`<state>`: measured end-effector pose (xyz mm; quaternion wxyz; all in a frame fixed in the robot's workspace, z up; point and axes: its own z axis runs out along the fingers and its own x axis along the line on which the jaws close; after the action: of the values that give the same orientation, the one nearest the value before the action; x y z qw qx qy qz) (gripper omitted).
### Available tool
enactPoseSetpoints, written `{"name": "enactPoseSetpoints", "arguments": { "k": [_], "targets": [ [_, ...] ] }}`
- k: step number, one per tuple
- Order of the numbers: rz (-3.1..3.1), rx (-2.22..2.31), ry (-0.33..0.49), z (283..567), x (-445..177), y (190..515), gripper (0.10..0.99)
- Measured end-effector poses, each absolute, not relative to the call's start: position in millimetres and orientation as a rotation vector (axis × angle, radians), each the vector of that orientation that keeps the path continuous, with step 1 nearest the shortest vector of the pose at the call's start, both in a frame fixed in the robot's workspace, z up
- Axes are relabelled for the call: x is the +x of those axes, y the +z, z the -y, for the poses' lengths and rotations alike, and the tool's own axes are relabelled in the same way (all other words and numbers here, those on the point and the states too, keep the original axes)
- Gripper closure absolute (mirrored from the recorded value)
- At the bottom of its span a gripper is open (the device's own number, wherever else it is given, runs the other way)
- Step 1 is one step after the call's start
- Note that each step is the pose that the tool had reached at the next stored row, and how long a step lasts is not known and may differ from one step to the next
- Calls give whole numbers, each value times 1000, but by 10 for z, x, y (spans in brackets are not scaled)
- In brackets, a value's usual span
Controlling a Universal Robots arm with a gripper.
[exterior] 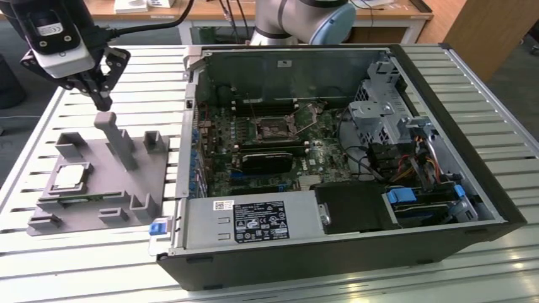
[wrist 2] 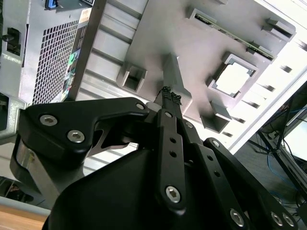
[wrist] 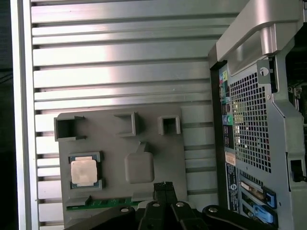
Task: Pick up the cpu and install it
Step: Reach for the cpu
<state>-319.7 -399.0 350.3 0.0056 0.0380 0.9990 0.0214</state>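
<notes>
Hovering in the upper left of the exterior view, the black two-finger gripper has its fingers drawn together with nothing clamped between them. The tips sit just above the top of a tall grey plastic post. The post rises from the flat grey plastic fixture plate at the exterior view's left. The small square cpu with a silver-grey metal top lies flat in a square framed recess of that plate, in the lower left of the frame, apart from the gripper. Both wrist views show the cpu seated in the recess and the closed gripper near the post. The open dark metal computer case lies beside the plate on the slatted metal table, with the square socket on its motherboard near frame centre.
</notes>
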Motion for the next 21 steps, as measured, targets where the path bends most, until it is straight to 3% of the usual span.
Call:
{"name": "enactPoseSetpoints", "arguments": {
  "k": [21],
  "targets": [
    [-3128,119,67,3989,-3352,3481,980]
  ]
}}
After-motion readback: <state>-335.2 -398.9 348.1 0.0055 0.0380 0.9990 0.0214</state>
